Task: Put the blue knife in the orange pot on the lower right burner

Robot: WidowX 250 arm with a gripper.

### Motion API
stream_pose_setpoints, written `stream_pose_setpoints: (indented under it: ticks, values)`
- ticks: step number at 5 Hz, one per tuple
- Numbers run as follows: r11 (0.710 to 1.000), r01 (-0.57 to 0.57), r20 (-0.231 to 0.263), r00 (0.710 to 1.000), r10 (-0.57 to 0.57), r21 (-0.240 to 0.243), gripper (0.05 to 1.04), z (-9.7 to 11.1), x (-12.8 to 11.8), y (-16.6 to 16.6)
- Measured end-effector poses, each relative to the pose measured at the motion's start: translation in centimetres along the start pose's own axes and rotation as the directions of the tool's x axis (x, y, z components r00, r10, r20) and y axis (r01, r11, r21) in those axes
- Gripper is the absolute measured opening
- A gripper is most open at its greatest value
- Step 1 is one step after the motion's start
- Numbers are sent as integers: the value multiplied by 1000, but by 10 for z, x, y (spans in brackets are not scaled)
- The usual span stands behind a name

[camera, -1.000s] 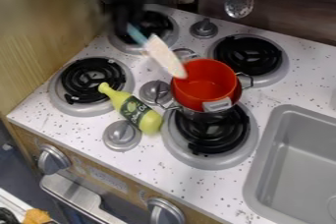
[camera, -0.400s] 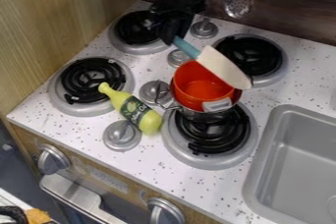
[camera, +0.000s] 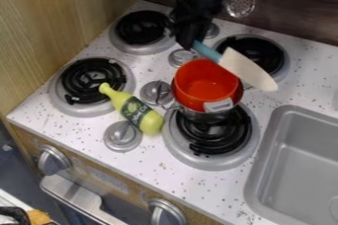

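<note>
My gripper (camera: 190, 41) hangs behind the pot, near the back of the stove, shut on the blue handle of the knife (camera: 245, 68). The knife's white blade slants down to the right, above the pot's back right rim, with its tip out past the pot. The orange pot (camera: 204, 87) sits in a silver pot at the back part of the lower right burner (camera: 215, 137). Its inside looks empty.
A yellow-green bottle (camera: 134, 109) lies between the left burner (camera: 92, 82) and the lower right one. The grey sink (camera: 298, 162) is at the right. A slotted spoon (camera: 240, 3) hangs on the back wall.
The gripper has moved right from the upper left, carrying the knife from left of the pot to over its back right rim. The pot and bottle have stayed put.
</note>
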State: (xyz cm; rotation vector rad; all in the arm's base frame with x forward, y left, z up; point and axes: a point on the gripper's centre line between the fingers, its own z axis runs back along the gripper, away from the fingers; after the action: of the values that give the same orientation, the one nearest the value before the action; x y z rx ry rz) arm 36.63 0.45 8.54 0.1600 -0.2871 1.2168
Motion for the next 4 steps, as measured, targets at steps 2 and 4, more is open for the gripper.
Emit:
stream_pose_setpoints:
  ticks: [2,4]
  values:
    - [999,-30,-7,1000,31,25,215,-9,-12,8]
    - [998,-39,-43,998,41,43,215,-8,-28,16]
